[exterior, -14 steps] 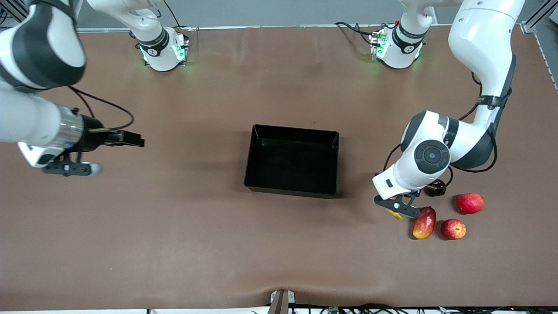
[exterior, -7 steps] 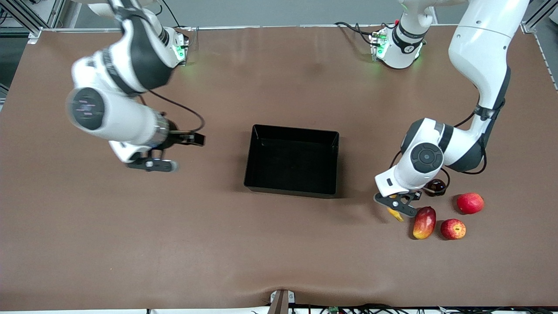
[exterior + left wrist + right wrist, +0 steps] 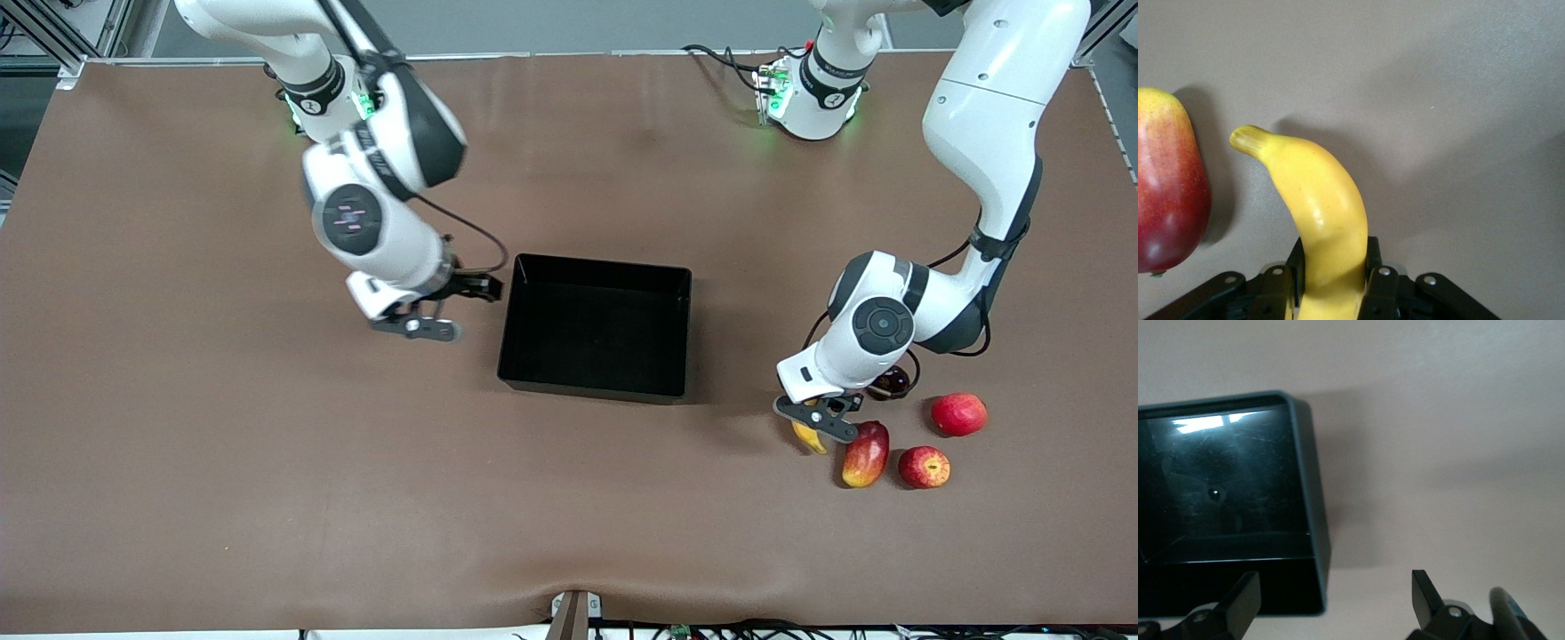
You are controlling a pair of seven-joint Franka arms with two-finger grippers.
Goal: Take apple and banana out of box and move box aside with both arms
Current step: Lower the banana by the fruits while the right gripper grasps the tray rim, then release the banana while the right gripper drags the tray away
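Note:
The yellow banana is pinched between the fingers of my left gripper, which is shut on it, low over the table beside the mango. In the front view only the banana's tip shows under the left gripper. The red apple with yellowish patches lies nearer the front camera than the plain red fruit. The black box sits mid-table with nothing in it. My right gripper is open next to the box wall that faces the right arm's end, but still high above the table, with nothing between its fingertips.
An oblong red-and-yellow mango lies right beside the banana, and it also shows in the left wrist view as the mango. A plain red round fruit and a dark round object lie by the left arm's wrist.
The right arm has swung in from its end of the table to the box's side, its gripper still open. The left gripper with the banana has shifted slightly toward the mango.

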